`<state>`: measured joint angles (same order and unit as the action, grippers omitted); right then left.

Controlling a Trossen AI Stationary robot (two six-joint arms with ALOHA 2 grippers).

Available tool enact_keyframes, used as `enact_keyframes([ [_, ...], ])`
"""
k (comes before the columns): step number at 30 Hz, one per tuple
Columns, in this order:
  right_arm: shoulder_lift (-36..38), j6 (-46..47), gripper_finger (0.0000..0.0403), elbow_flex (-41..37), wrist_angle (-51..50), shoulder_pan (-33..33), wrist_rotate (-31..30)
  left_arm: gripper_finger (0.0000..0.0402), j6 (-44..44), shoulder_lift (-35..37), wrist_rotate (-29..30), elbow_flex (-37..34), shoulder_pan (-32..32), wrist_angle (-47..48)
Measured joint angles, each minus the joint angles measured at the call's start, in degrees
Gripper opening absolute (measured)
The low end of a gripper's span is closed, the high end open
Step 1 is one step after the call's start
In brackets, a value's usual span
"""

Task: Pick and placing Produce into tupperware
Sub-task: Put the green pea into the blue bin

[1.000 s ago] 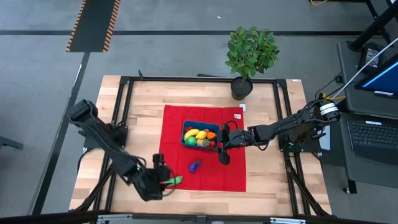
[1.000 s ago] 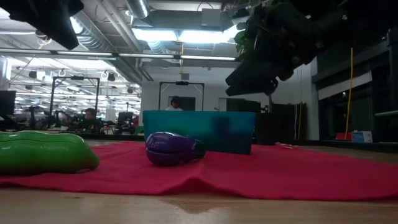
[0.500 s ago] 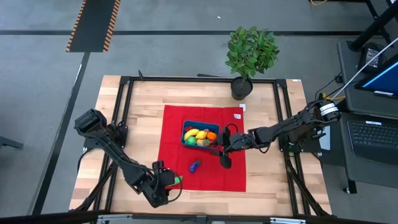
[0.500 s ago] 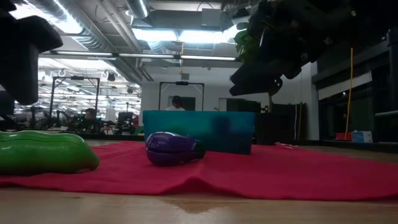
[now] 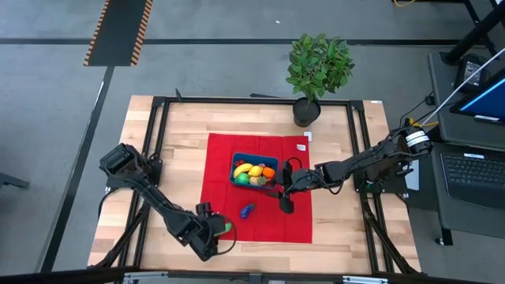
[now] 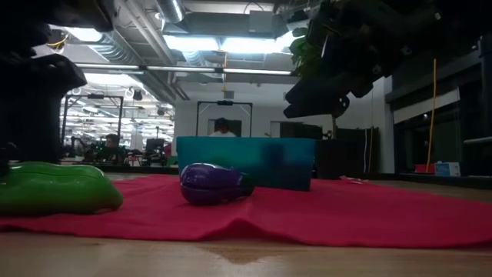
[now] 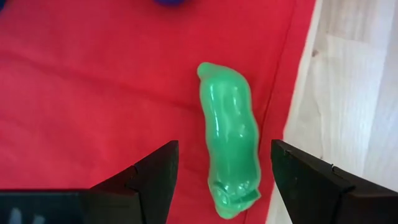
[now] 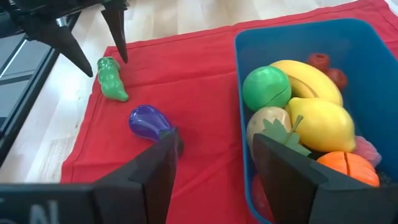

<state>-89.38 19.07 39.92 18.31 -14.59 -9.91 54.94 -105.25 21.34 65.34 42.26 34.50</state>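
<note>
The left wrist view shows the left gripper with jaws apart astride a glossy, lumpy green plastic pepper on red cloth. The right gripper, jaws also apart, hangs beside the smooth teal-blue plastic container of toy produce, with a shiny purple eggplant ahead.

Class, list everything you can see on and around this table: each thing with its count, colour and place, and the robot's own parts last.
Tupperware: one, blue, middle of the cloth.
Produce in the tupperware: several, yellow, green, orange, red.
Eggplant: one, purple, on the cloth in front of the tupperware.
Green vegetable: one, green, near the cloth's edge.
Cloth: one, red, table centre.
Potted plant: one, green, table's back edge.
Table: one, light wood.
Left gripper: open, over the green vegetable.
Right gripper: open, beside the tupperware.
</note>
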Motion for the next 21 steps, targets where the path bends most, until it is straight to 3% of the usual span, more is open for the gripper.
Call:
enact_keyframes([
  [4,0.0,0.0,0.021,0.0,0.0,0.0,0.0,0.0241,0.0,0.0,-0.3,0.0,-0.8,0.0],
  [9,0.0,0.0,0.021,0.0,0.0,0.0,0.0,0.0241,0.0,0.0,-4.9,-0.8,-1.8,-1.0],
  [21,0.0,0.0,0.021,0.0,0.0,0.0,0.0,0.0227,0.0,-0.2,-6.7,-1.0,-2.6,-1.2],
])
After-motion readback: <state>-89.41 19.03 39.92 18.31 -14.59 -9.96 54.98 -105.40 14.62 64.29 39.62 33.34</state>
